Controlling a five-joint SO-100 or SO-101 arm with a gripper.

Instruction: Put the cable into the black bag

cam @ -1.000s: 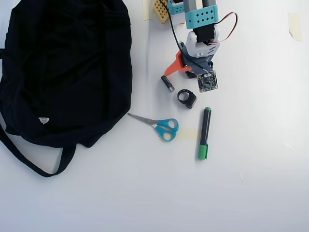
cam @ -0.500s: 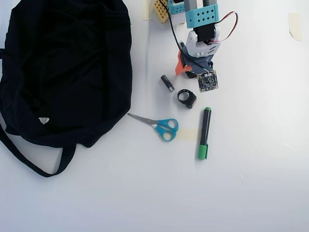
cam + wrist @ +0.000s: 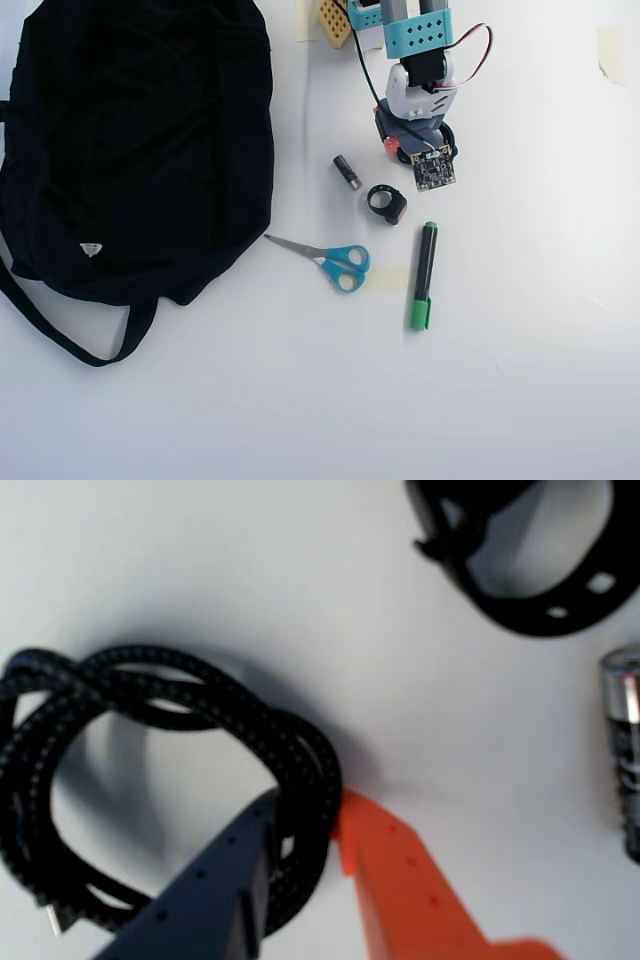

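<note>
- Wrist view: your gripper (image 3: 305,825) has the cable (image 3: 150,780) coil's right side pinched between the grey jaw and the orange jaw, on the white table (image 3: 250,570). A black ring gadget (image 3: 520,555) sits top right, a small cylinder (image 3: 625,750) at the right edge.
- Overhead view: the arm hides part of the cable. The black bag (image 3: 130,150) lies far left, well apart. Cylinder (image 3: 347,171), ring gadget (image 3: 386,203), scissors (image 3: 330,260) and green marker (image 3: 423,275) lie below the gripper (image 3: 392,146).

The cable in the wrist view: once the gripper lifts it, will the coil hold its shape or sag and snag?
The cable is a thin braided cord in loose, untied loops, so it will probably sag and partly uncoil. The gripper pinches only one side of the ring, so the far side likely droops. It looks light; the weave should resist slipping.
</note>
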